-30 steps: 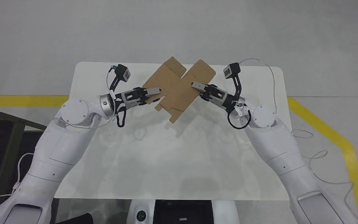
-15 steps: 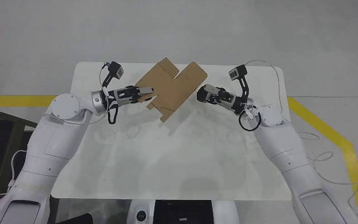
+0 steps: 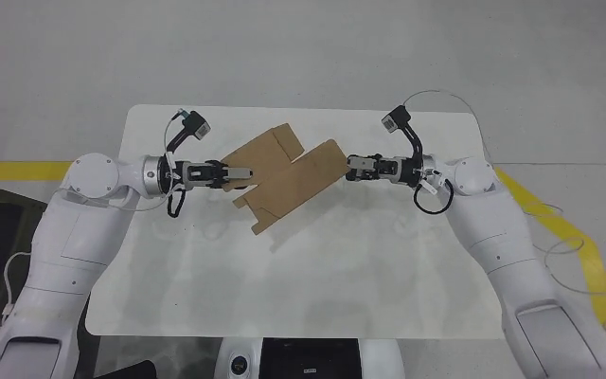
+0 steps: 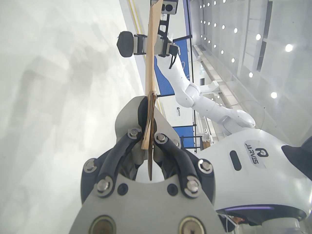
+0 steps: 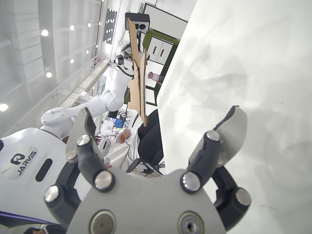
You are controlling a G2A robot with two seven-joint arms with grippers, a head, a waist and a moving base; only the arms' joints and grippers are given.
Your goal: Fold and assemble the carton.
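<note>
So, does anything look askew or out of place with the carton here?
The flat carton hangs askew above the table, clamped only by the left gripper; the right gripper is open beside its opposite edge.

The carton (image 3: 279, 171) hangs flat over the table (image 3: 379, 275). At its 9 o'clock the left gripper (image 3: 250, 172) clamps its edge; at 3 o'clock the right gripper (image 3: 348, 169), fingers spread, sits just beside it. Approach is free from 6 o'clock over broad tabletop, and from 12 over a narrower strip.
</note>
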